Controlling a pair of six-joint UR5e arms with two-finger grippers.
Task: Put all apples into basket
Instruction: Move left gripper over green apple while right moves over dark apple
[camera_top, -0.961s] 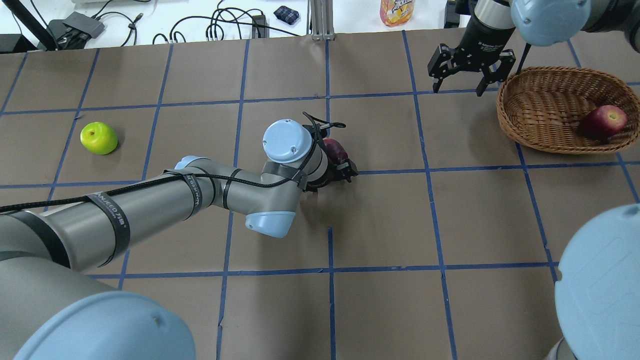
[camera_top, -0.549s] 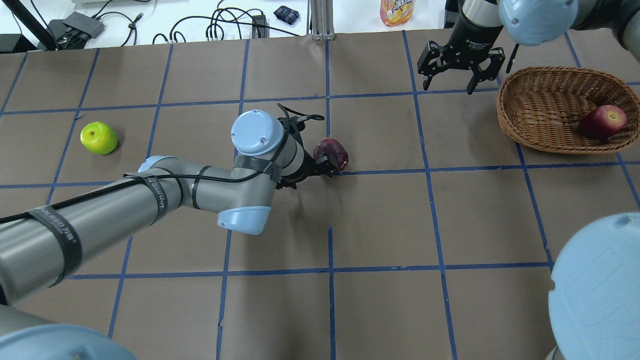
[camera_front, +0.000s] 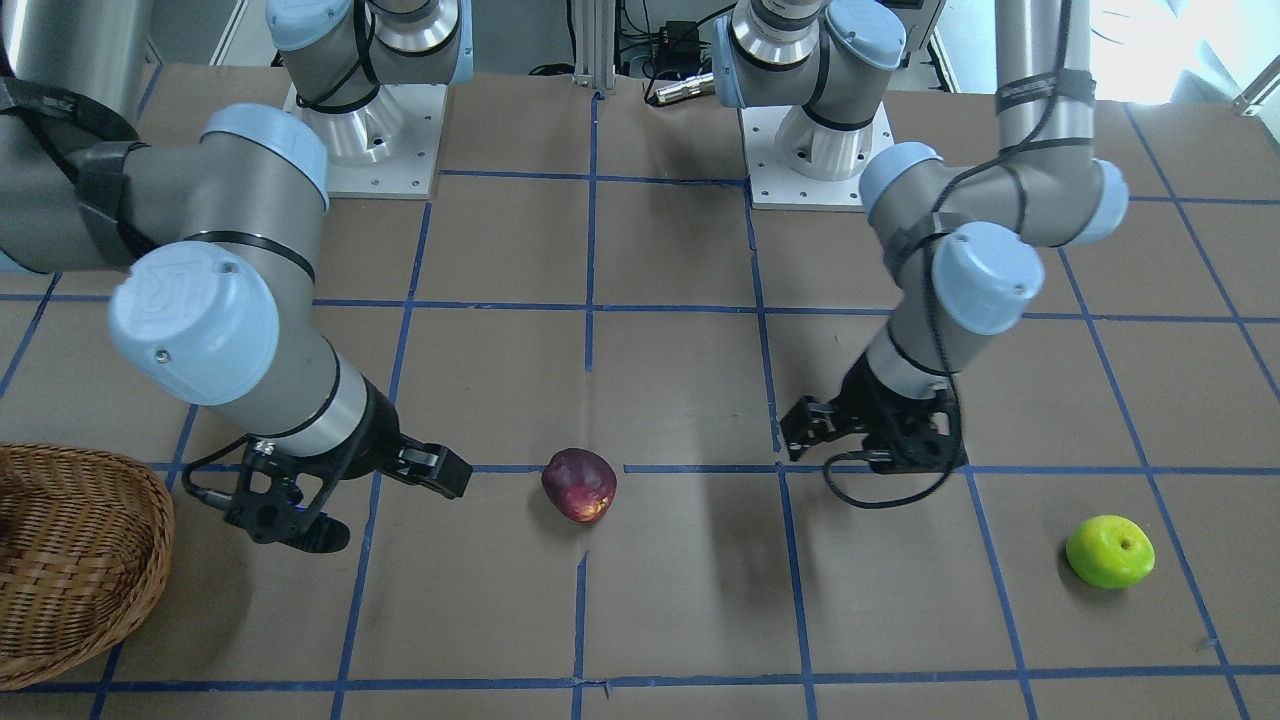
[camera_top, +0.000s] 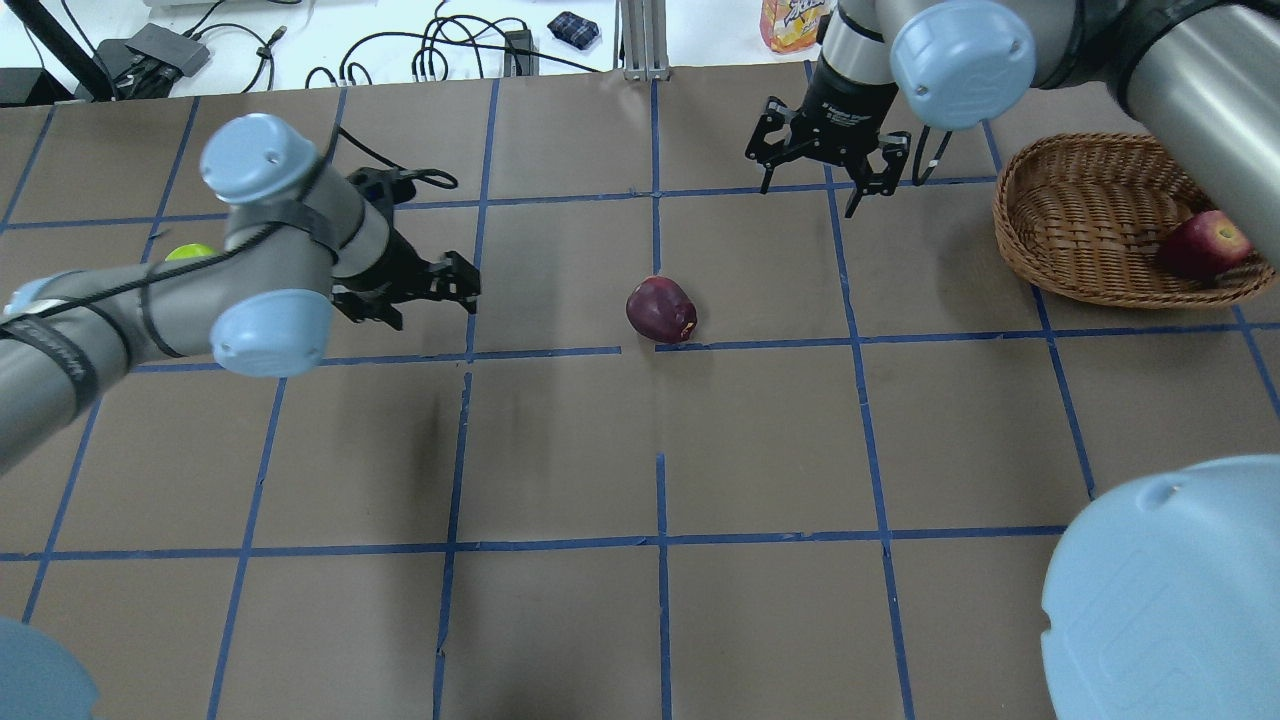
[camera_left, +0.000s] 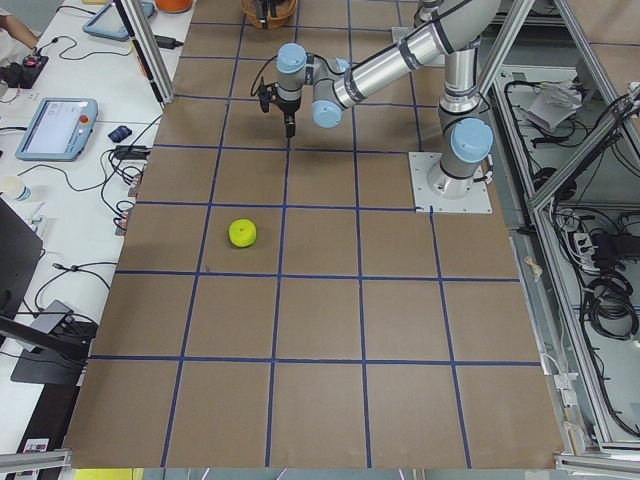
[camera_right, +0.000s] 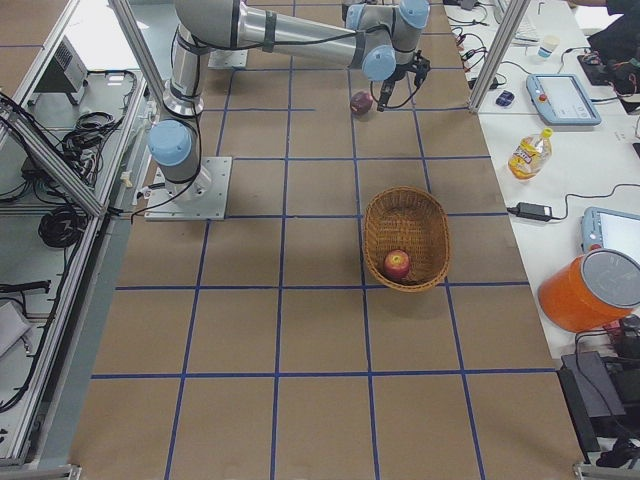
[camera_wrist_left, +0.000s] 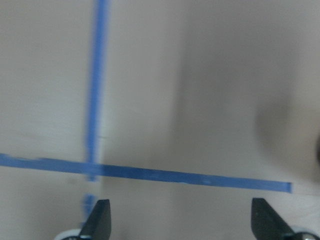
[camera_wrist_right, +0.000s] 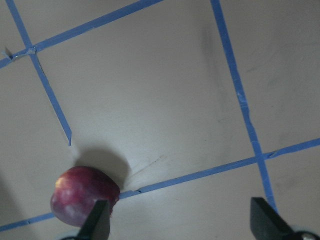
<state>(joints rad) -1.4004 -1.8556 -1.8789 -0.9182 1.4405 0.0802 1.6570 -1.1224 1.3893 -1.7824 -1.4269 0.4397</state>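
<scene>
Resting on the table (camera_top: 760, 440) is a maroon apple (camera_top: 660, 310).

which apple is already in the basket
The red apple with the yellowish top: it lies inside the wicker basket, while the dark purple apple and the lime green apple both sit out on the table.

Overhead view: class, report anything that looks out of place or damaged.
The dark apple sits alone mid-table, outside the basket, with a pale patch on its skin, perhaps a scuff. Nothing else stands out.
</scene>
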